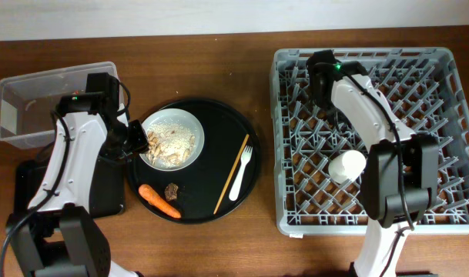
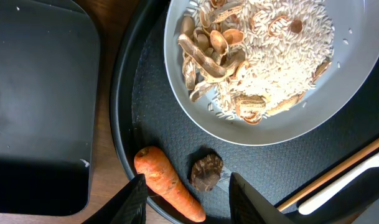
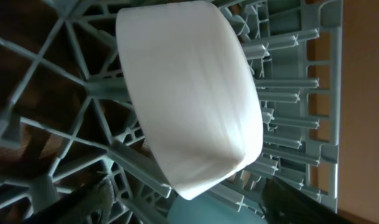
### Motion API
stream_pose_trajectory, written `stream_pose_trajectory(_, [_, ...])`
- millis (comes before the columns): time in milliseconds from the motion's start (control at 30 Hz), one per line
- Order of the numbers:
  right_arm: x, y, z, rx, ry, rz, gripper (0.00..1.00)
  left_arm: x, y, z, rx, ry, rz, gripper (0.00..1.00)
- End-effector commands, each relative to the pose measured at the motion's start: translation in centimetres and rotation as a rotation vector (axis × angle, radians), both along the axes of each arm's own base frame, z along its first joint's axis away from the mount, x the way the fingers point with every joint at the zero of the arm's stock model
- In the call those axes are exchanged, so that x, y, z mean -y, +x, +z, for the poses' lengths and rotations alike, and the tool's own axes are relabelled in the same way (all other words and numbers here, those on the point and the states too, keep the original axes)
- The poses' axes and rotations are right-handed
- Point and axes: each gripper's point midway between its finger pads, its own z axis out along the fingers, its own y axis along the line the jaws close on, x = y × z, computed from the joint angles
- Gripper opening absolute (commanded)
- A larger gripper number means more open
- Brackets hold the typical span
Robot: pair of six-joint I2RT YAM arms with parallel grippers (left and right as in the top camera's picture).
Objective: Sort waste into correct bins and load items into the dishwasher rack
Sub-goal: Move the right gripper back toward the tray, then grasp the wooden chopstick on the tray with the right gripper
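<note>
Overhead: tub (image 1: 34, 108) at far left. The flat tray (image 1: 111, 191) sits in front of it, partly under the left arm (image 1: 68, 161). The round tray (image 1: 219, 138) mid-table carries a plate (image 1: 194, 123) heaped with rice (image 1: 172, 142). A carrot (image 1: 159, 201) and a lump (image 1: 172, 190) lie at its near edge, with chopsticks (image 1: 232, 173) and a fork (image 1: 242, 171) side by side on its right. The left gripper (image 1: 135, 138) is at the plate's left rim. The rack (image 1: 442, 115) stands right, a cup (image 1: 347, 165) in it beside the right arm (image 1: 357, 100). Left wrist: fingers spread, empty, hovering above carrot and lump, which lie close together. Right wrist: right gripper (image 3: 189, 205) fingers wide apart, pinching nothing. The cup lies on its side across the pegs just ahead. A pale blue curve shows at the bottom edge; can't tell what it is.
</note>
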Motion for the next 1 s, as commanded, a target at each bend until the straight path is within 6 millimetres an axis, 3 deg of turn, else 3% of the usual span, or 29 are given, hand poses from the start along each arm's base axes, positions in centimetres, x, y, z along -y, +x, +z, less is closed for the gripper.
stream_pose_trajectory(0, [-1.9,0.0,3.8,0.129,0.147,-0.017,0.96,-0.2,0.0,0.7,0.025,0.008,0.011,0.42])
stream_pose_trajectory(33, [-2.4,-0.2,5.8,0.189,0.230,-0.018,1.00,-0.2,0.0,0.7,0.025,0.008,0.011,0.42])
stream_pose_trajectory(167, [-4.3,-1.4,10.2,0.306,0.505,0.011,0.99,-0.2,0.0,0.7,0.023,0.008,0.011,0.43])
stream_pose_trajectory(200, [-8.7,-2.4,11.4,0.239,0.744,0.228,0.99,-0.2,-0.1,0.7,0.021,0.008,0.011,0.43])
stream_pose_trajectory(233, [-10.6,-3.2,11.7,0.207,0.837,0.283,0.99,-0.2,-0.1,0.7,0.021,0.009,0.011,0.43])
stream_pose_trajectory(267, [-13.5,-4.8,11.5,0.136,0.951,0.317,0.99,-0.2,-0.1,0.7,0.020,0.012,0.011,0.50])
stream_pose_trajectory(367, [-17.8,-6.6,11.2,0.053,0.981,0.390,1.00,-0.2,-0.3,0.7,0.013,0.012,0.011,0.54])
stream_pose_trajectory(400, [-20.3,-7.3,11.1,0.029,0.988,0.427,1.00,-0.2,-0.3,0.7,0.012,0.011,0.011,0.57])
stream_pose_trajectory(467, [-24.0,-8.6,9.9,-0.024,0.988,0.425,1.00,-0.3,-0.3,0.7,0.010,0.013,0.011,0.63])
stream_pose_trajectory(533, [-26.8,-9.7,7.4,-0.082,0.956,0.363,1.00,-0.3,-0.4,0.7,0.008,0.015,0.011,0.73])
stream_pose_trajectory(633, [-31.3,-11.0,2.4,-0.190,0.922,0.309,0.99,-0.3,-0.4,0.7,0.005,0.015,0.011,0.77])
stream_pose_trajectory(733, [-31.9,-11.2,-1.6,-0.219,0.836,0.209,0.92,-0.3,-0.4,0.7,0.006,0.015,0.011,0.78])
stream_pose_trajectory(833, [-32.0,-11.0,-5.1,-0.258,0.794,0.152,0.77,-0.3,-0.4,0.7,0.006,0.015,0.011,0.78])
stream_pose_trajectory(967, [-33.4,-10.5,-7.7,-0.269,0.818,0.154,0.67,-0.3,-0.4,0.7,0.005,0.015,0.011,0.78])
